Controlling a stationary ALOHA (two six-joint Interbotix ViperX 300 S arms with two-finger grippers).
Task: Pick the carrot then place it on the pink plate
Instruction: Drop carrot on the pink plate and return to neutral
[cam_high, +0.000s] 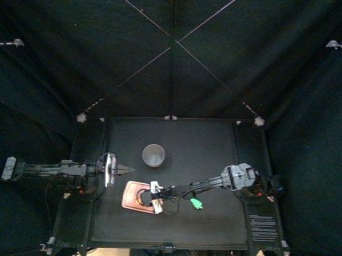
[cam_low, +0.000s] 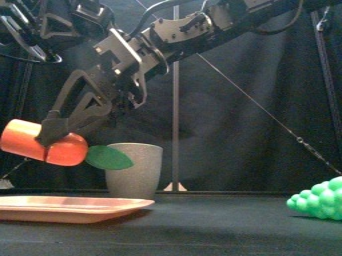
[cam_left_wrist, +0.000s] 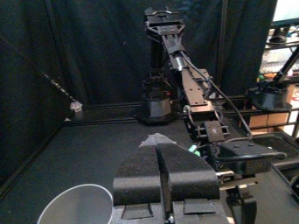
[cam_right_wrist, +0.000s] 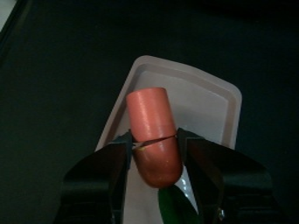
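**Black table, black curtains all round, carrot up in the air**

On the table (cam_high: 214, 140) I count one pink plate (cam_low: 80, 207), one grey cup (cam_low: 134, 172), one bumpy green toy (cam_low: 321, 198) and one carrot (cam_low: 38, 142). The right end effector (cam_right_wrist: 156, 140) is clamped on the carrot, holding it above the plate without touching it. The left end effector (cam_left_wrist: 163, 144) is closed and empty, near the cup.

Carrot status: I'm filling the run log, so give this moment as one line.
right gripper: shut on orange toy carrot | carrot: above flat pink tray, not touching | left gripper: shut, resting at left
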